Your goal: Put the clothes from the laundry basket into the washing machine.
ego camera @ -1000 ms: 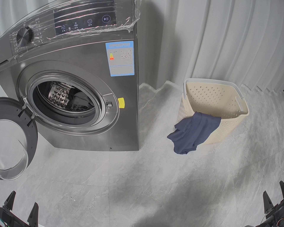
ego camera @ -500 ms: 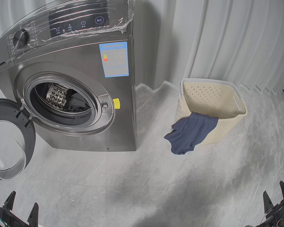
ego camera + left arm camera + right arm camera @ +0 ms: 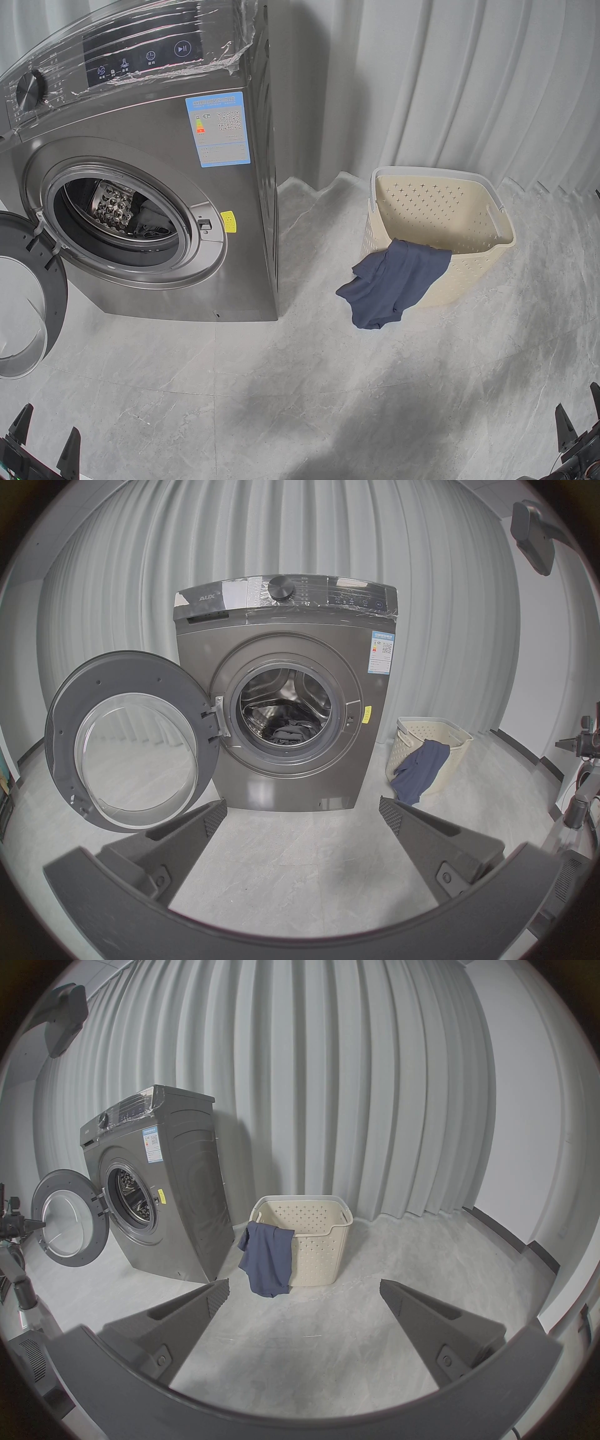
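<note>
- While both arms hang low over the near edge of the floor, neither touches anything: left gripper (image 3: pixel 47 432) has its fingers spread and holds nothing, and right gripper (image 3: pixel 577 405) is the same.
- Blue garment (image 3: pixel 394 281) is draped over the near rim of the laundry basket (image 3: pixel 437 171). The top part is hooked on the rim and the lower part trails down the outer wall onto the floor (image 3: pixel 325 387).
- The garment's long axis runs from the rim down and out toward the washing machine (image 3: pixel 244 206) side.
- The basket stands near the curtain (image 3: pixel 450 81), just beside the machine's right flank but apart from it.
- The basket's inside looks bare. Its bottom is partly hidden behind the near wall and the cloth, so I am not certain.
- The machine door (image 3: pixel 55 294) is swung wide toward the robot's left. Dark clothes (image 3: pixel 150 220) lie in the drum.
- Key relation: the garment lies ahead of both grippers, well apart from each. It is forward-left of the right one and far forward-right of the left one.
- Judgement: the right arm is nearer and is the likelier one to pinch the bunched cloth at the rim.
</note>
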Controlling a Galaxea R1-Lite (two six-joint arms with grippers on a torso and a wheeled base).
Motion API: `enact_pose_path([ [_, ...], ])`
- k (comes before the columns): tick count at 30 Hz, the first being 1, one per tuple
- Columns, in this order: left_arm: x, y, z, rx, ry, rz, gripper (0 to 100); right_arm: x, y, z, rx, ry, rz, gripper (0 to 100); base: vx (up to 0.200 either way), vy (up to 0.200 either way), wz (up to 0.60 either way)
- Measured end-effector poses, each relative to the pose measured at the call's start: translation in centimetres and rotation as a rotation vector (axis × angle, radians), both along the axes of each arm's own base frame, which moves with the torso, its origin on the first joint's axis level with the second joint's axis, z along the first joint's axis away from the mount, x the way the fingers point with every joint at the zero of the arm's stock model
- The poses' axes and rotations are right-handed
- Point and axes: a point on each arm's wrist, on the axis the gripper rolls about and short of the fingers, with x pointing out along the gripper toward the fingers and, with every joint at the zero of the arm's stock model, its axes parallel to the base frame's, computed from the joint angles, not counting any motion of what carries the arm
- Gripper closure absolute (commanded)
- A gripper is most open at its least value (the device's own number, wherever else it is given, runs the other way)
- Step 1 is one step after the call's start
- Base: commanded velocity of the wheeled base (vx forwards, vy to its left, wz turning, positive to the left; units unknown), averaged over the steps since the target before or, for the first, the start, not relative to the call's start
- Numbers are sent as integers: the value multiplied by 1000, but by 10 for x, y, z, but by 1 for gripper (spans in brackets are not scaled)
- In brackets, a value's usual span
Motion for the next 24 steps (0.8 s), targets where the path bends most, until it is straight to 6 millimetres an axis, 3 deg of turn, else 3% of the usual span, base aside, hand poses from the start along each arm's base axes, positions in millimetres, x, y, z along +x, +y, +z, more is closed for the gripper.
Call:
enact_pose_path([
  [4, 0, 0, 0, -1, 0, 0, 0, 0, 0, 0, 0, 0, 0, 0, 0, 0, 0],
  [22, 0, 0, 0, -4, 1, 2, 0, 0, 0, 0, 0, 0, 0, 0, 0, -200, 0],
  [24, 0, 0, 0, 2, 1, 2, 0, 0, 0, 0, 0, 0, 0, 0, 0, 0, 0],
])
